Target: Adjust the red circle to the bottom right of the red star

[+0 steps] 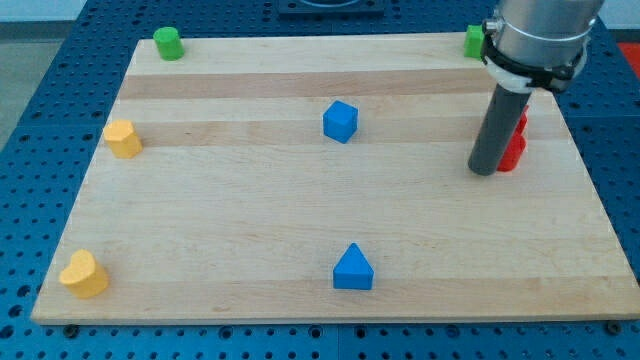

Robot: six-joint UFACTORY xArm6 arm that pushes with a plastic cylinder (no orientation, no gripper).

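Note:
Two red blocks sit close together at the view's right, mostly hidden behind my rod. The lower one (513,155) shows at the rod's right edge, the upper one (521,124) just above it. Which is the red circle and which the red star cannot be made out. My tip (484,170) rests on the board just left of the lower red block, touching or nearly touching it.
A blue cube (340,121) is at centre top, a blue triangle (353,268) at centre bottom. A yellow block (122,138) is at left, a yellow heart-like block (83,274) at bottom left. Green blocks sit at the top left (167,43) and top right (474,41).

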